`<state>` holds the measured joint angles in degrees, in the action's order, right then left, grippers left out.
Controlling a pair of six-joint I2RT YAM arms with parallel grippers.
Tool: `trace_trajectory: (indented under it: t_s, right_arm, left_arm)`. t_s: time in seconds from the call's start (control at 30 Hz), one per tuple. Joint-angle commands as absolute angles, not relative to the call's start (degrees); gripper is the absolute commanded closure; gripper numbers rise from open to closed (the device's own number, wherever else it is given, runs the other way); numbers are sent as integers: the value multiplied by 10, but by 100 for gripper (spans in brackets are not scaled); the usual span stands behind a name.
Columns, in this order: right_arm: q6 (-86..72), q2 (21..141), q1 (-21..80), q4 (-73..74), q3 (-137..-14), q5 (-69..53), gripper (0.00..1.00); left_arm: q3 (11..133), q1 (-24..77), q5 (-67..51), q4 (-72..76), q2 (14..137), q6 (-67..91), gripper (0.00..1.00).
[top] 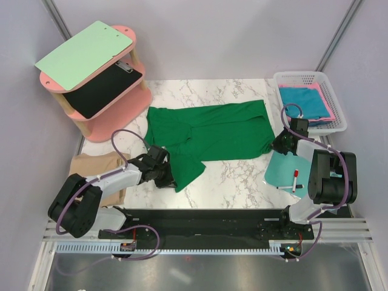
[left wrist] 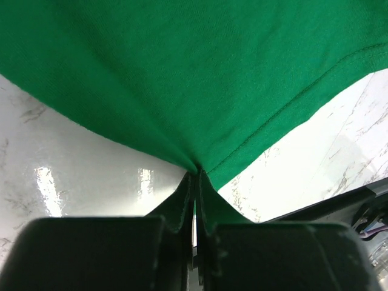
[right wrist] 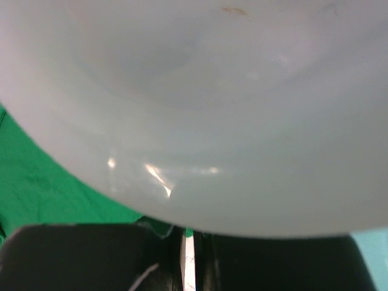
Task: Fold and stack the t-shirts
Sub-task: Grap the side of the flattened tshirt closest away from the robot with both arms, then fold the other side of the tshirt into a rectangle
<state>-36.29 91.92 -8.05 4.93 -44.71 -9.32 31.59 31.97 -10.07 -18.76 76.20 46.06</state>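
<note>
**Left gripper (left wrist: pixel 195 182) and right gripper (right wrist: pixel 188 233) both pinching the green t-shirt (top: pixel 212 136)**

Left fingers are pressed together with a corner of the shirt's hem clamped between them. Cloth fans out ahead of the tips and lies on the marble table (left wrist: pixel 73 176).

Right fingers are nearly together, with a tuft of green cloth at the tips. A pale blurred surface fills the rest of that wrist view and I can't identify it.

From above, the shirt is spread between the two grippers. Left has the near-left corner, right has the right edge.

- Tan t-shirt (top: pixel 97 173): left of the left gripper, beside its arm.
- White basket (top: pixel 306 75): beyond the right gripper, holding the teal-blue t-shirt (top: pixel 300 97) and pink t-shirt (top: pixel 327 106).
- Mint board (top: pixel 282 173): on the near side of the right gripper, with two markers (top: pixel 296 180) on it.
</note>
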Motion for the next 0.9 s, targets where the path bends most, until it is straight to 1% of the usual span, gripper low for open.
trace_trajectory:
  t_s: [0.0, 0.2, 0.23, 0.3, 0.43, 0.63, 0.87]
  right_arm:
    - [-369, 905, -81, 53, -458, -126, 94]
    - [-366, 858, -81, 53, -455, -136, 96]
    - [-366, 853, -81, 48, -456, -136, 96]
    - [-368, 844, -81, 47, -463, -137, 96]
    - [-377, 848, -81, 42, -487, -141, 97]
    - [-395, 885, -81, 26, -538, -138, 97]
    - [-410, 977, -81, 12, -613, -145, 97]
  left_arm:
    - [312, 323, -75, -221, 746, 462, 98]
    - [387, 323, -42, -300, 689, 455, 98]
    - [415, 323, -23, -311, 685, 450, 98]
    - [461, 322, -2, -339, 686, 433, 98]
    - [532, 305, -2, -359, 727, 409, 98]
    - [612, 252, -18, -356, 775, 383, 98]
    - [678, 186, -40, -352, 823, 353, 98]
